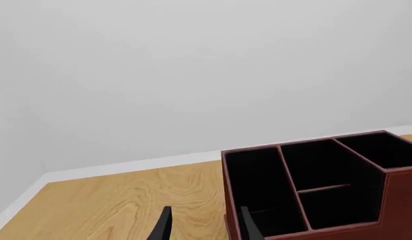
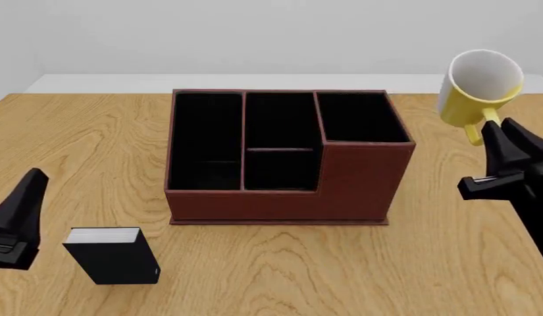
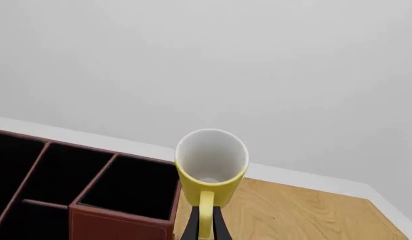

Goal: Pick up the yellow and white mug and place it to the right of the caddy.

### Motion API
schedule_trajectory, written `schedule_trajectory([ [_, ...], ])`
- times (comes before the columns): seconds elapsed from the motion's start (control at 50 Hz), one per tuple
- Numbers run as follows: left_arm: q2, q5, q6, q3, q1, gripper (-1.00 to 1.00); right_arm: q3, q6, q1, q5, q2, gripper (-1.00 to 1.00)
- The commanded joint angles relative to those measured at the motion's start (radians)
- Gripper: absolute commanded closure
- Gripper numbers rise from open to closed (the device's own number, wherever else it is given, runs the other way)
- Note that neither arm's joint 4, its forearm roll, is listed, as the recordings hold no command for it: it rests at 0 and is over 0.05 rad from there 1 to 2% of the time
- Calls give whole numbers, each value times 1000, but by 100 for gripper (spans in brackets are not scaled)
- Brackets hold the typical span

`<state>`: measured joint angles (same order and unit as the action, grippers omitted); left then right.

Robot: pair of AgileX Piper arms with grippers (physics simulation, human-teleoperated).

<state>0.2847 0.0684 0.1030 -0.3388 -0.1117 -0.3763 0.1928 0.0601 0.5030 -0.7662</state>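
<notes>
Mug point(image 2: 478, 89), yellow and white, is hanging at the frame's upper right, directly above the right pincer point(image 2: 492, 128). That pincer is pinching its handle, right of the caddy point(image 2: 284, 158).

yellow mug point(image 2: 478, 89) white inside; reddish-brown caddy point(image 2: 284, 158) black-lined.

In the front view the right gripper point(image 2: 492, 128) runs off the right edge, so most of its arm is lost, and the left gripper point(image 2: 16, 210) is cut by the left edge. The right wrist view shows only the fingertips point(image 3: 191, 231) at the bottom border, pinching the mug point(image 3: 211, 162) by a handle that is itself cropped there. From the left wrist, the caddy point(image 1: 312, 185) is sliced off at the right and bottom edges, and its dark compartment floors cannot be made out.
</notes>
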Motion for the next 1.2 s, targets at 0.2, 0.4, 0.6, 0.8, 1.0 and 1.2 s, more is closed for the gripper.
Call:
schedule_trajectory([
  [0.2,-17,-18,1,-3,6,-100,32,-27,-22,83,-77,100],
  [0.4,-20,-22,-1,-7,7,-100,50,-36,-28,129,-125,100],
  [0.6,-20,-23,-2,-6,9,-100,66,-41,-39,161,-157,100],
  [0.8,-25,-28,0,-11,7,-100,77,-44,-43,191,-192,100],
  [1.0,-39,-46,0,-19,10,-100,101,-46,-46,227,-227,100],
  [1.2,-54,-63,-1,-21,14,-100,120,-46,-55,245,-244,100],
])
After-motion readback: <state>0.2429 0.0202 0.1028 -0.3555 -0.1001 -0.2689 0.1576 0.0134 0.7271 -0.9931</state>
